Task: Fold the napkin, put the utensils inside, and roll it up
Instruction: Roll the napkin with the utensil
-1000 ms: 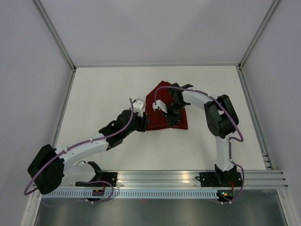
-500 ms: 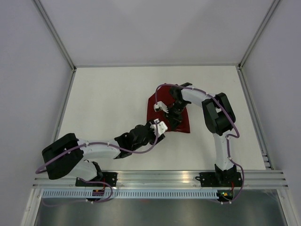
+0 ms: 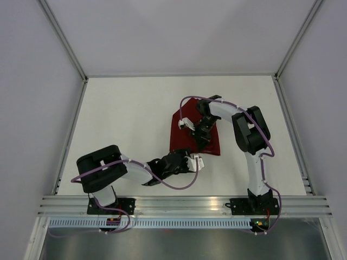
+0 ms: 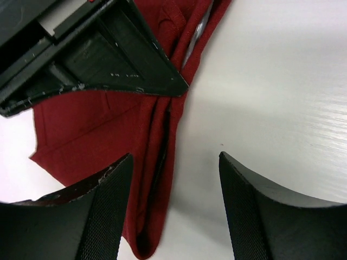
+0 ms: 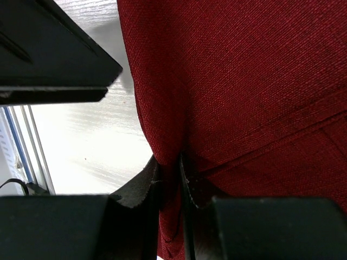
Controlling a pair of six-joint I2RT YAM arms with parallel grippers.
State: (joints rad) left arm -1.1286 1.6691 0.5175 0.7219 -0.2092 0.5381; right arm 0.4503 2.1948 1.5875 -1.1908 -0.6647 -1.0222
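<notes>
The right gripper (image 5: pixel 171 169) is closed tight on a raised fold of the napkin (image 5: pixel 244 81). Its two dark fingers (image 5: pixel 142 187) press the maroon weave into a thin ridge between them. The cloth fills most of the right wrist view, with a seam or folded edge running slantwise across its lower right.

The left gripper (image 4: pixel 174 157) stands wide open and has hold of nothing. One of its fingertips is over the cloth and the other over the bare white table (image 4: pixel 271 81), with the napkin's folded edge running down between them. Whether either pad touches the cloth cannot be told.

Just beyond, the black body of the right gripper sits on the napkin. It bears a few tiny pale marks, too small to read. Beside it a slim silver strip shows inside the fold, seemingly the blade of the knife (image 4: pixel 195 39).

From above, the napkin lies folded a little right of the table's middle. The right gripper is on its near half and the left gripper just beside its near edge. Both arms reach in from the metal rail (image 3: pixel 184 205) at the near side.
</notes>
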